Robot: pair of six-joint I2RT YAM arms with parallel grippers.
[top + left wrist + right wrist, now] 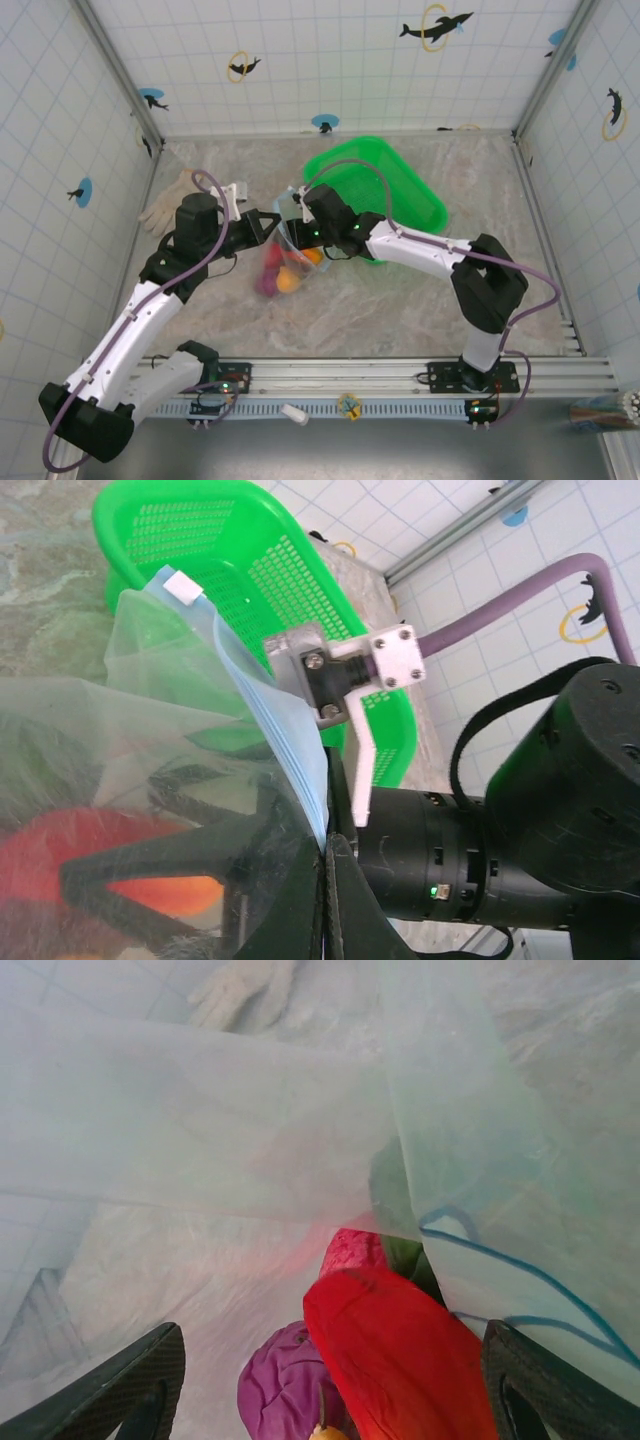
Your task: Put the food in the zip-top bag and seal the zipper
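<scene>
- Marbled table (400,300): zip-top bag (283,245) sits just beside green basket (400,185).
- Left gripper (326,880) pinches the bag's edge.
- Right gripper (330,1370) is spread inside the bag, over food (280,1395).

green basket (392,188) and white glove (168,207) on marbled tabletop (400,310)
</scene>
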